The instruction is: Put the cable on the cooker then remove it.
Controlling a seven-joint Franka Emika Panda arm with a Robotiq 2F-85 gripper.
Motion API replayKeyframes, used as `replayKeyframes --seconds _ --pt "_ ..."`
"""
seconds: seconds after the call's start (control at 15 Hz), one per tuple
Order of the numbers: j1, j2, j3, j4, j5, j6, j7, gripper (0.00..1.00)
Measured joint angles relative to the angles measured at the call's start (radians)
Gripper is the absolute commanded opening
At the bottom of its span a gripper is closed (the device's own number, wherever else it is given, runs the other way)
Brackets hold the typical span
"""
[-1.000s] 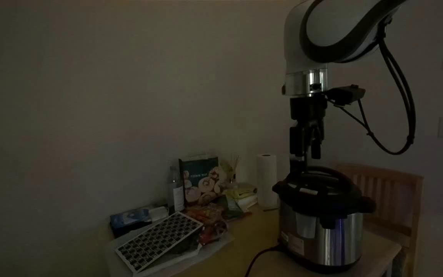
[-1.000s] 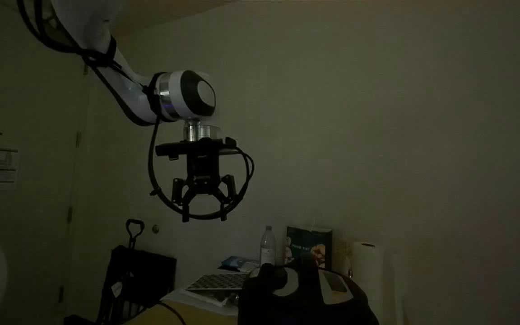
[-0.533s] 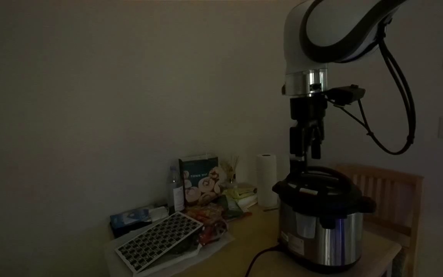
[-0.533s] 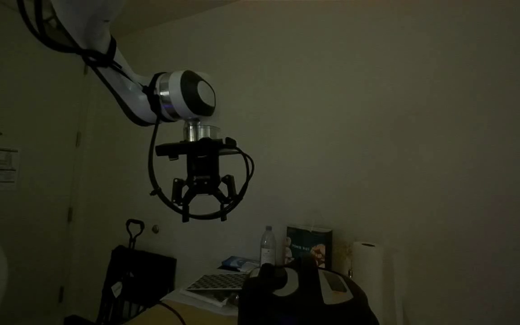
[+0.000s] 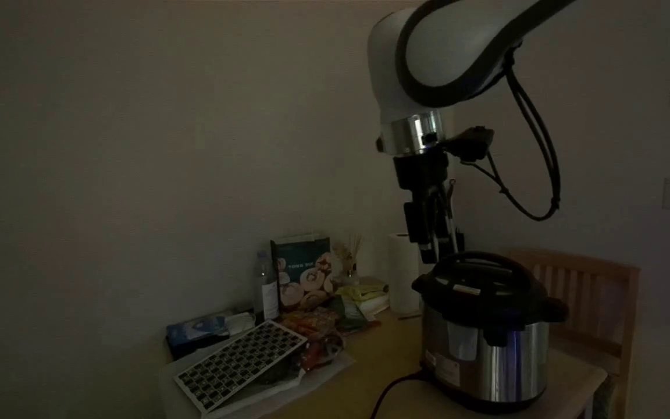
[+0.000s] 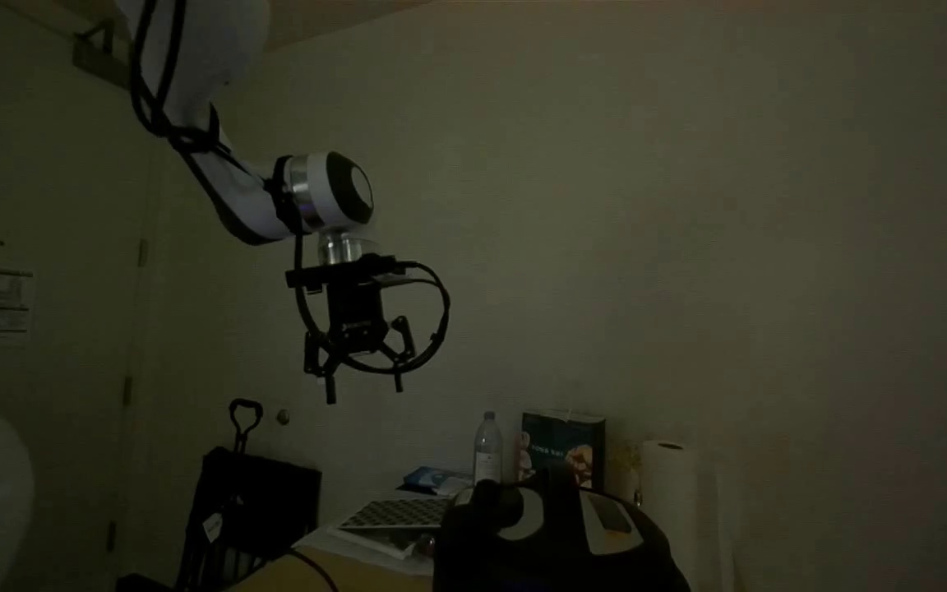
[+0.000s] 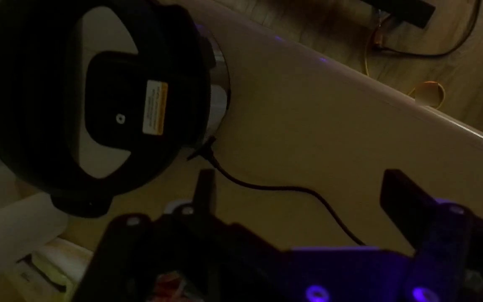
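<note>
On the smooth table (image 7: 308, 109) | shiny steel cylindrical cooker (image 5: 486, 334) | thin black cable (image 7: 283, 188), S-curved | pincer (image 7: 299, 172) spread wide

Gripper (image 7: 299, 173) has wide gap between its two fingers (image 7: 206, 191). Cable (image 7: 281, 188) shows in that gap, down on table (image 7: 317, 121). Room to pass over table strip between cable and table's edge. Big cooker (image 5: 489, 331) blocks side; handle (image 5: 486, 256) arches up, hole under it. Paper roll (image 5: 403, 279) stands near cooker. Bottle (image 5: 268, 291), box (image 5: 305, 273), bags (image 5: 320, 343), grid board (image 5: 241, 368) crowd corner by wall (image 5: 137, 174).
</note>
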Motion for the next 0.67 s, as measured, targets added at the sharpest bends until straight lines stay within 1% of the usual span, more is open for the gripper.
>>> replayKeyframes --seconds 0.2,0.33,0.47,0.67 --pt "0.049 0.132 0.043 0.13 -0.056 -0.045 -0.026 1.0" --pt "0.075 0.212 0.06 0.209 -0.091 -0.085 -0.045 1.0" --pt "0.082 0.251 0.061 0.245 -0.101 -0.095 -0.05 1.0" --pt "0.08 0.258 0.057 0.255 -0.101 -0.101 -0.063 1.0"
